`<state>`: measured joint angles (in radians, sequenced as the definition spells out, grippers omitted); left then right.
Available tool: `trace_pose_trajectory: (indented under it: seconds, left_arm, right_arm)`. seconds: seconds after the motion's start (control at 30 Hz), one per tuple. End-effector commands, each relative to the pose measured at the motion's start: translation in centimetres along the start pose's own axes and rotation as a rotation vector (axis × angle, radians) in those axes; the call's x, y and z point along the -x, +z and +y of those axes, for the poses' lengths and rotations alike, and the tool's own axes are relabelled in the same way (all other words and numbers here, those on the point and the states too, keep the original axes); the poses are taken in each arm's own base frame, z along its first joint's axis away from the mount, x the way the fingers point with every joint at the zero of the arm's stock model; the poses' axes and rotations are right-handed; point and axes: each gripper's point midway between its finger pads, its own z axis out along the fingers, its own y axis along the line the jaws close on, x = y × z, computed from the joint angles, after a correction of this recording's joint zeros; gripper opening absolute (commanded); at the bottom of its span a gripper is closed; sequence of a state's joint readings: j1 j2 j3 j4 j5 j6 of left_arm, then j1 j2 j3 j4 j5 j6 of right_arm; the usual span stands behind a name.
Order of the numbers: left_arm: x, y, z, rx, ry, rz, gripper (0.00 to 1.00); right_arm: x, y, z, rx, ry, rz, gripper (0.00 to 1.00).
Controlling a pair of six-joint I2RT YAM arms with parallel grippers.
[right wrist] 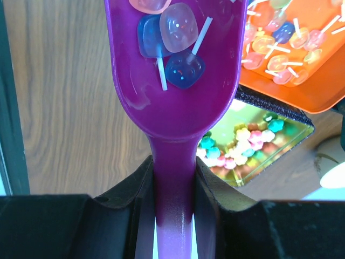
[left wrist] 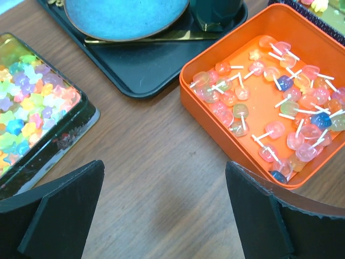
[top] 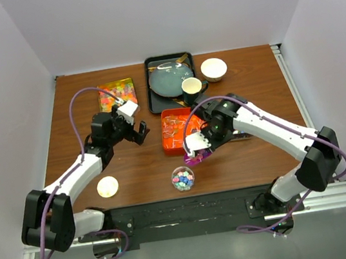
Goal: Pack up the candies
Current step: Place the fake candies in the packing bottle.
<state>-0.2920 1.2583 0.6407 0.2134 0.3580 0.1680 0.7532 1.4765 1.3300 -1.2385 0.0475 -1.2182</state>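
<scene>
**Right pincer clenched on a loaded scoop; left pincer released**

My right pincer is clenched on the handle of the purple scoop, whose bowl reaches straight ahead of my fingers. In that bowl lie a few stick candies, pink and blue lumps on white sticks. Ahead and to the right of this pincer stands the orange box, its floor strewn with many more stick candies. Nearer to me on that same side, just beside the box, shows a second tin filled with pastel sweets. Seen from above, a small clear jar with a few coloured candies inside stands near the scoop's bowl, on the side toward my arm bases.

My left pincer is released: the jaws stand wide apart with nothing between them, over bare wood of the table. Ahead and to its right is the orange box, a near corner closest to this pincer. Ahead and to its left lies a flat tin packed with pastel candies. Farther ahead, between the tin and the box, sits a black tray carrying a blue plate and a dark cup. A pale round lid lies well behind this pincer, near the table's near edge.
</scene>
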Motion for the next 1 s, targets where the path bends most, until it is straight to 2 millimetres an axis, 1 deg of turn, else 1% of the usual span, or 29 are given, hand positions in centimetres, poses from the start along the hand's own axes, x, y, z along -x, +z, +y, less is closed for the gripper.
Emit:
trace_pose_trajectory:
  seconds: [0.0, 0.07, 0.1, 0.17, 0.2, 0.23, 0.27, 0.33, 0.43, 0.47, 0.53, 0.57, 0.63, 0.67, 0.77, 0.83, 0.87, 0.93, 0.97]
  left_arm:
    - [2.9, -0.3, 0.9, 0.031, 0.015, -0.095, 1.0]
    - [2.8, -0.4, 0.6, 0.021, 0.013, -0.099, 1.0]
    - [2.4, -0.4, 0.5, 0.02, 0.013, -0.094, 1.0]
    - [2.4, -0.5, 0.6, 0.032, 0.014, -0.102, 1.0]
    - [2.1, -0.6, 0.6, 0.037, 0.014, -0.1, 1.0]
    - [2.1, -0.7, 0.6, 0.039, 0.012, -0.104, 1.0]
    - [2.3, -0.7, 0.6, 0.039, 0.017, -0.11, 1.0]
    - [2.0, -0.7, 0.6, 0.039, 0.019, -0.11, 1.0]
    - [1.7, -0.7, 0.5, 0.039, 0.021, -0.116, 1.0]
    - [1.8, -0.7, 0.5, 0.039, 0.023, -0.124, 1.0]
    - [1.7, -0.8, 0.4, 0.036, 0.023, -0.125, 1.0]
    - [1.7, -0.8, 0.4, 0.036, 0.024, -0.128, 1.0]
    - [1.8, -0.8, 0.3, 0.035, 0.024, -0.131, 1.0]
    - [1.9, -0.8, 0.3, 0.035, 0.028, -0.138, 1.0]
    - [2.3, -0.9, 0.3, 0.033, 0.03, -0.152, 1.0]
    - [3.0, -1.1, -0.2, 0.004, 0.037, -0.168, 0.99]
    - [3.3, -1.2, -1.2, -0.051, 0.041, -0.179, 0.98]
    - [3.8, -1.5, -2.5, -0.119, 0.024, -0.195, 0.97]
    - [3.8, -1.7, -3.9, -0.192, -0.012, -0.199, 0.96]
  right_arm:
    - [-0.1, -1.4, -0.6, -0.026, -0.019, 0.097, 0.0]
    - [0.3, -1.5, -0.7, -0.039, -0.03, 0.129, 0.0]
    - [0.4, -1.5, -0.8, -0.041, -0.04, 0.149, 0.0]
    - [0.9, -1.6, -0.9, -0.053, -0.052, 0.173, 0.0]
    - [0.7, -2.1, -1.2, -0.066, -0.053, 0.203, 0.0]
    - [0.8, -2.0, -1.3, -0.06, -0.043, 0.219, 0.0]
    - [1.1, -2.2, -1.3, -0.062, -0.053, 0.232, 0.0]
    - [0.9, -2.8, -1.6, -0.08, -0.056, 0.266, 0.0]
    - [1.1, -3.2, -1.3, -0.084, -0.082, 0.301, 0.0]
    - [1.4, -3.4, -1.2, -0.088, -0.096, 0.302, 0.0]
    - [1.2, -3.6, -0.7, -0.091, -0.103, 0.338, 0.0]
    - [1.6, -3.6, -0.4, -0.092, -0.124, 0.348, 0.0]
    - [1.6, -3.8, 0.1, -0.09, -0.137, 0.365, 0.0]
    - [1.8, -4.0, 0.2, -0.101, -0.152, 0.367, 0.0]
    - [1.6, -4.1, 0.5, -0.106, -0.158, 0.399, 0.0]
    - [1.4, -4.3, 0.6, -0.107, -0.159, 0.407, 0.0]
    - [1.3, -4.4, 0.6, -0.114, -0.158, 0.408, 0.0]
    - [1.1, -4.7, 0.7, -0.119, -0.152, 0.409, 0.0]
    - [1.1, -4.8, 0.8, -0.121, -0.147, 0.4, 0.0]
